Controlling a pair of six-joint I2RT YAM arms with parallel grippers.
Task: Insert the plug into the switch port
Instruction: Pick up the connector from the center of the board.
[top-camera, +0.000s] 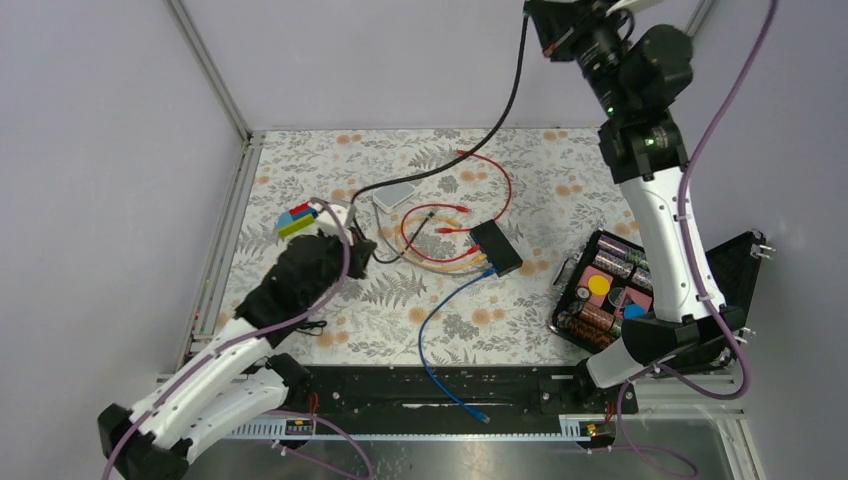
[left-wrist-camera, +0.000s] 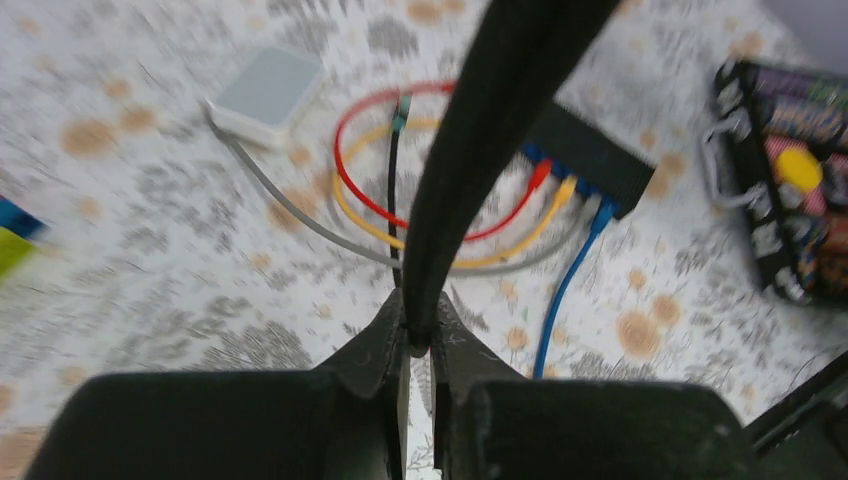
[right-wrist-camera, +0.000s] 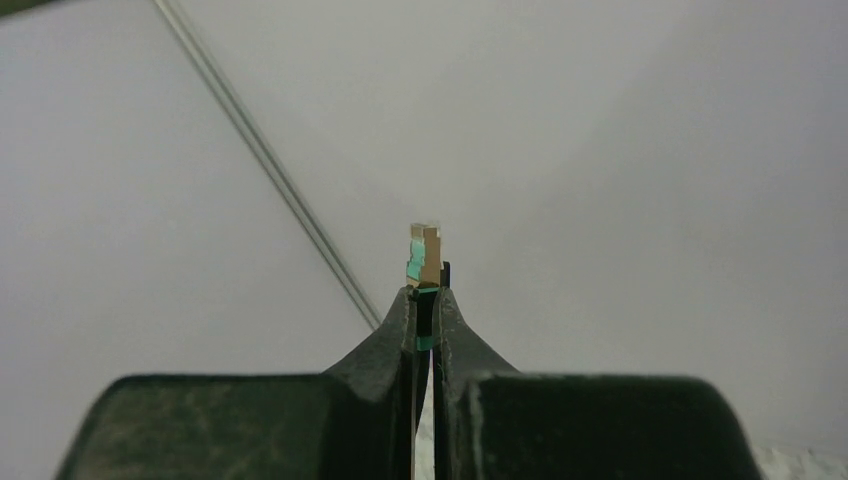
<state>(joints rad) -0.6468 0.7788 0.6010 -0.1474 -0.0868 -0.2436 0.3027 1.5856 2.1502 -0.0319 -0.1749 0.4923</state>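
Far left there's one little stack of coloured plastic blocks (top-camera: 296, 219), parked out of the way. Next over, the left gripper (left-wrist-camera: 418, 335) has its jaws squeezed nearly together on the thick black cable (left-wrist-camera: 480, 130), well above the table. Best guess is it's taming the slack so the free end can be steered. One small white rounded box (top-camera: 395, 194) lies just past it.

Then comes the flat black rectangular switch box (top-camera: 497, 248), just the one, mid-table. Its blue-edged face takes four cables (left-wrist-camera: 560, 205) in the left wrist view: red, yellow, grey, blue. Which port is free, can't tell.

Right of that sits one open black case of batteries (top-camera: 605, 290). The right gripper (right-wrist-camera: 425, 295) has its jaws pinched tight on the clear green-booted plug (right-wrist-camera: 425, 252), tip poking out past the fingers. It's way up in the air and well apart from the switch, probably so it can come down lined up.
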